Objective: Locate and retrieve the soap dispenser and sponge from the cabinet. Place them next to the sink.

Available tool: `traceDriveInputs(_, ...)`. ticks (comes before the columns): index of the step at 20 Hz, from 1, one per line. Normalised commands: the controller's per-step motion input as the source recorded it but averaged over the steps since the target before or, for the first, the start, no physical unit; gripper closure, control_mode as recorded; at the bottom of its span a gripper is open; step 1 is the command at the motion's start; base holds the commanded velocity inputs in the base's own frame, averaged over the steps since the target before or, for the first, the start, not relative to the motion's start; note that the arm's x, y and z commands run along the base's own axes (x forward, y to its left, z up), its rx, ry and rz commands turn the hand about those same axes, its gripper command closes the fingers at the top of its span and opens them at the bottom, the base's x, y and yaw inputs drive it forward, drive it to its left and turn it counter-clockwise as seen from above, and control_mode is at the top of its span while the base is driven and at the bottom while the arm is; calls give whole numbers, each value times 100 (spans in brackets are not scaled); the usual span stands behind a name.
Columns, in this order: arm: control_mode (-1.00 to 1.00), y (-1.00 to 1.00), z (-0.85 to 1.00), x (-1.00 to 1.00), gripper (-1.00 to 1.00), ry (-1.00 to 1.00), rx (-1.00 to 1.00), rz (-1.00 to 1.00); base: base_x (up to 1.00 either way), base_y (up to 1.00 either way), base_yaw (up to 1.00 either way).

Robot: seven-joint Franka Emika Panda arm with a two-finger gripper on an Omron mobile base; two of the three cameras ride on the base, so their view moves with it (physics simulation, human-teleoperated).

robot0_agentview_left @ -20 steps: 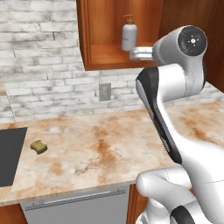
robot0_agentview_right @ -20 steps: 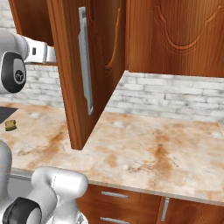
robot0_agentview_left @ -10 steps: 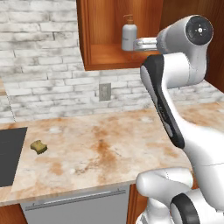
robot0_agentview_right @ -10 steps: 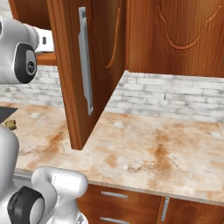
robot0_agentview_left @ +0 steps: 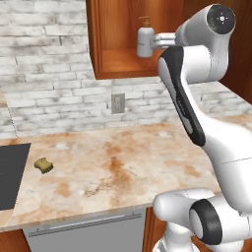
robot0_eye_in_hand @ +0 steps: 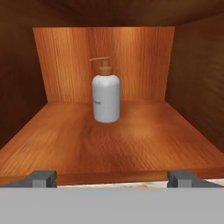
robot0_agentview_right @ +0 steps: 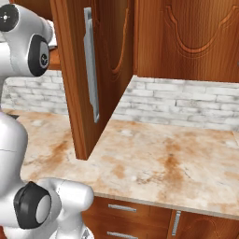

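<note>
Seemingly olive-brown sponge (robot0_agentview_left: pixel 43 165), darker-edged

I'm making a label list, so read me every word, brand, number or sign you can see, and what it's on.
Soap dispenser: one short dark line of print, too blurred to read.
Robot arm: pale mark on its dark round cap, too small to make out.

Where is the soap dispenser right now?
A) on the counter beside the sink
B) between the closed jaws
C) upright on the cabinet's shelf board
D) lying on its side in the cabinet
C: the hand view shows the soap dispenser standing on the shelf board inside the cabinet, pump on top, while the jaws are spread wide at the bottom of that view.
</note>
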Motion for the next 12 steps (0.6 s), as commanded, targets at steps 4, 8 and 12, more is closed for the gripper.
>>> traceDriveInputs(4,-100,0,6,54,-100,0,0,0,0,0,0)
traceDriveInputs(8,-100,-3,2,54,-100,0,0,1,0,0,0)
traceDriveInputs(12,-100,-4,8,46,-100,0,0,0,0,0,0)
